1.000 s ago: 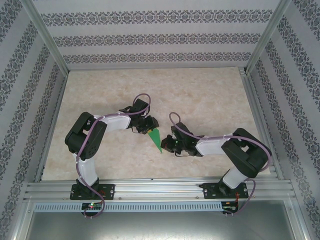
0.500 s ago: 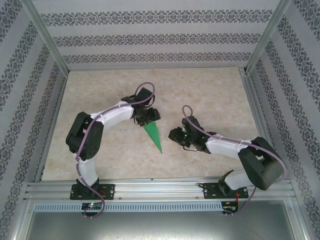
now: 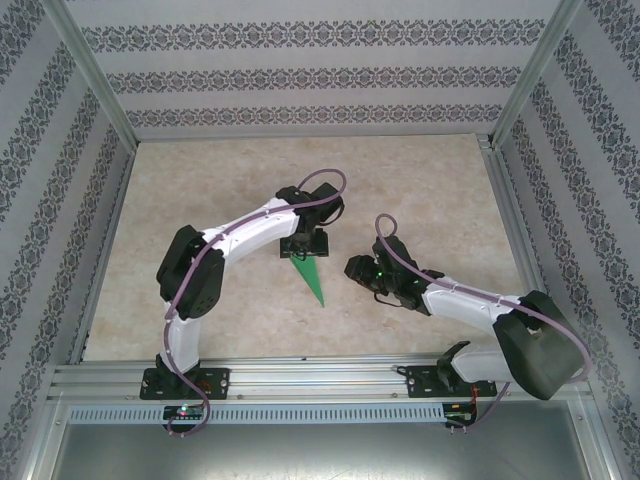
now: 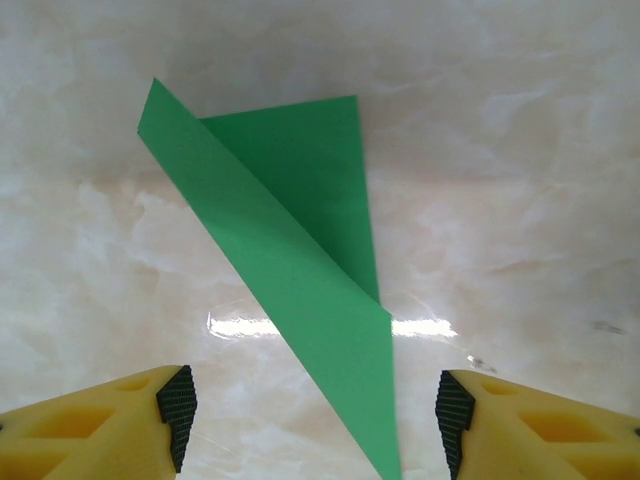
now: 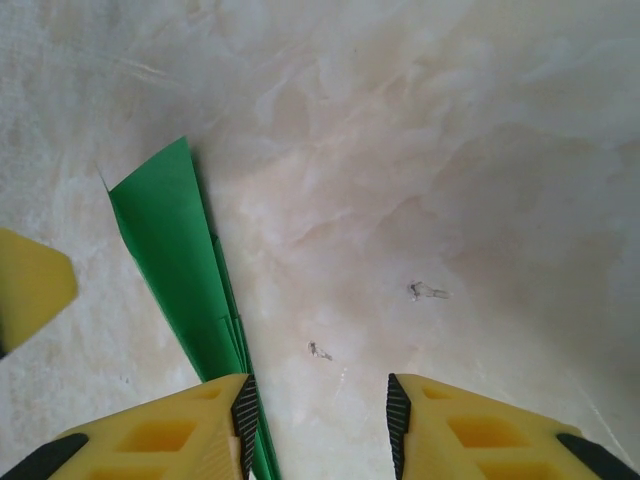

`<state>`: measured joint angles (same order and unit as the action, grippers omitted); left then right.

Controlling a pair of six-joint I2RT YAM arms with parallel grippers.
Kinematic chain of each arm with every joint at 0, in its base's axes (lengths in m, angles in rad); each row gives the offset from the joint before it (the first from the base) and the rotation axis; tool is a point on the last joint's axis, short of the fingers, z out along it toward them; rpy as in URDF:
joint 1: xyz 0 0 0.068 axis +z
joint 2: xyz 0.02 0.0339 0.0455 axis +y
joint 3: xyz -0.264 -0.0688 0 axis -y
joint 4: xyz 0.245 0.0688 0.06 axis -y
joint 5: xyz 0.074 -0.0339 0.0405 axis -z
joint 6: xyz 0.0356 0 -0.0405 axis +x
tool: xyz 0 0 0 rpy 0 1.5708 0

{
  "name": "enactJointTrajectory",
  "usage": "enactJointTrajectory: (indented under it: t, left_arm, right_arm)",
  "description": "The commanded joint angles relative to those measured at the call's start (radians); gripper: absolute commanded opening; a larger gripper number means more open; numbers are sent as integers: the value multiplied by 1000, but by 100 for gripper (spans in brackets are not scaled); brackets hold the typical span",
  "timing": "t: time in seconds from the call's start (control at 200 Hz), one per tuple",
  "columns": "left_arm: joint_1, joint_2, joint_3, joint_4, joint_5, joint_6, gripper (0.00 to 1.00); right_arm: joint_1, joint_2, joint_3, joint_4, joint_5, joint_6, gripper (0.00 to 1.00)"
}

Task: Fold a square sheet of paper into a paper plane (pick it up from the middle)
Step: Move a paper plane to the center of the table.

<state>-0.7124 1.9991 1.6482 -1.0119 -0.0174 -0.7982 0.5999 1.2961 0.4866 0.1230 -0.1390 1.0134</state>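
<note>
Both gaping, empty | left pincer point(image 4: 312, 415) is hovering over paper plane point(image 3: 310, 278) wide end, 12 o'clock | right pincer point(image 5: 318, 410) is sitting at its 3 o'clock | best: pinching all layers mid-body.

**Plane's ends lost at edges and beside a gripper**

From above, the wide end of the paper plane point(image 3: 311, 280) runs up against the dark left gripper point(image 3: 303, 247), and its edge there is hard to make out. The fingers of that gripper and of the right gripper point(image 3: 352, 268) are too small to tell apart. At the left wrist, the plane's pointed tip runs off the bottom edge, and the yellow fingers point(image 4: 120, 430) are cropped at the bottom and sides. At the right wrist, the plane's narrow end slips behind one finger point(image 5: 170, 435) and off the bottom, and a yellow piece point(image 5: 30, 285) is cut by the left edge.
</note>
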Motion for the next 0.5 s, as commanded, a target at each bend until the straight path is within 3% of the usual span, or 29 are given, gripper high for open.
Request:
enactJointTrajectory:
  t: [0.0, 0.19, 0.31, 0.495]
  left_arm:
    - [-7, 36, 43, -82, -19, -38, 71]
    - [-7, 95, 78, -88, -10, -38, 73]
    - [-7, 99, 73, -108, -48, -26, 69]
    - [11, 36, -36, -99, -92, -33, 52]
  right_arm:
    - [-8, -12, -8, 30, 2, -13, 41]
    - [-10, 17, 4, 41, -34, -19, 42]
    - [-9, 48, 13, 69, -72, -24, 42]
    - [-6, 105, 33, 97, -128, -29, 42]
